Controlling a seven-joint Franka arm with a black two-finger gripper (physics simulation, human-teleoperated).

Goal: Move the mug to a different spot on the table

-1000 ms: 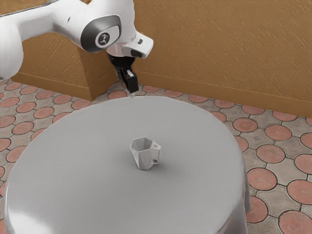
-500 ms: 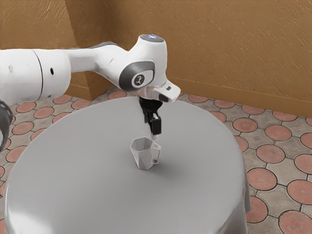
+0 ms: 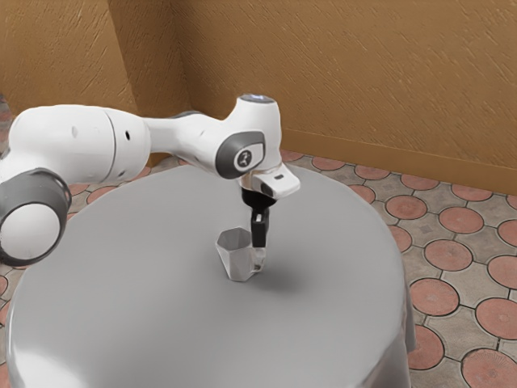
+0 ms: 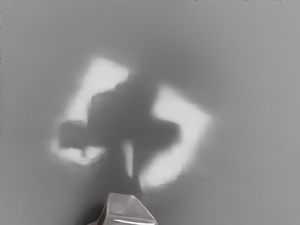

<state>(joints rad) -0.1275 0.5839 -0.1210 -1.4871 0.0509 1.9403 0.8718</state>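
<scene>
The white faceted mug (image 3: 234,259) stands upright near the middle of the round grey tabletop (image 3: 121,307). Bare cloth surrounds it, widest toward 7 and 9 o'clock in the exterior view, and the edge is nearest at 12 o'clock. The tool (image 3: 258,252) points straight down at the mug's 3 o'clock side, by the rim. I cannot tell whether it is open or closed. The white arm (image 3: 161,145) reaches in from 10 o'clock, wrist bent downward. In the wrist view a pale fingertip shows at the bottom edge.

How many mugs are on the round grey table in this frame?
1. The faceted white mug stands upright near the middle of the round grey table, with the black gripper at its rim. None seems hidden.
</scene>
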